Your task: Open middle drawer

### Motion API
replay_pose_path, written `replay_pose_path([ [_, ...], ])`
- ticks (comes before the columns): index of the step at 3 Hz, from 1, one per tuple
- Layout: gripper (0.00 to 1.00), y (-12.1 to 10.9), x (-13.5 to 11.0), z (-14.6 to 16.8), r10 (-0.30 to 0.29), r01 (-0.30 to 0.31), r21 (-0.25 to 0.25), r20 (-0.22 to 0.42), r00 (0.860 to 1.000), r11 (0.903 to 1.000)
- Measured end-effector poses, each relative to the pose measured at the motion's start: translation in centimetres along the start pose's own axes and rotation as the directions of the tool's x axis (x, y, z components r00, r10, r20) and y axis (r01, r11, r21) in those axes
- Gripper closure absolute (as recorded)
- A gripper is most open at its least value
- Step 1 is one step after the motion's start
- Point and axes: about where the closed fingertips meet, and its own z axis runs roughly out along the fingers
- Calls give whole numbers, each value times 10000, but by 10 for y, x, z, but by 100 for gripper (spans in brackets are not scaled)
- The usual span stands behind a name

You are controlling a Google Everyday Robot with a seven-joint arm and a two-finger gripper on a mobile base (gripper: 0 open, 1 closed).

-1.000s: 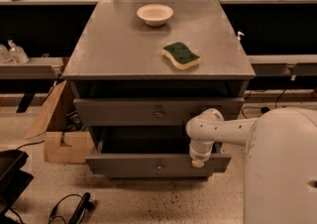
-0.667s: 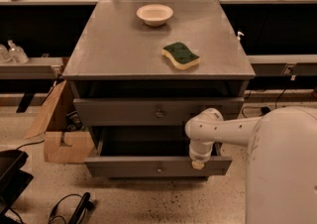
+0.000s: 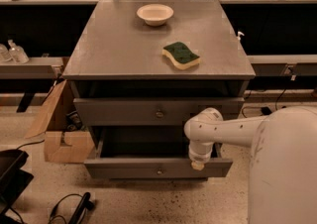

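Observation:
The middle drawer [image 3: 124, 167] is a grey drawer with a low front panel and a small round metal knob [image 3: 159, 171]. It stands pulled out from the grey cabinet [image 3: 99, 64], and its dark inside shows. My gripper [image 3: 197, 165] hangs down from the white arm [image 3: 233, 130]. It is at the top edge of the drawer's front panel, right of the knob. The drawer above [image 3: 119, 111] is shut and has its own knob.
A white bowl [image 3: 155, 14] and a green-and-yellow sponge [image 3: 181, 55] lie on the cabinet top. A cardboard box [image 3: 62, 134] stands on the floor to the left. Black cables [image 3: 69, 207] and a dark object [image 3: 12, 178] lie at the lower left. My white body [image 3: 285, 168] fills the lower right.
The middle drawer has slid a little farther out toward the camera. My gripper has moved with its front edge.

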Motion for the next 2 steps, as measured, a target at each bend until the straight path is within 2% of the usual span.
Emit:
replay_pose_path([
  [1,100,0,0,0,0,0,0,0,10000,10000],
  [2,100,25,3,-9,266,-271,-462,-122,9996,9986],
])
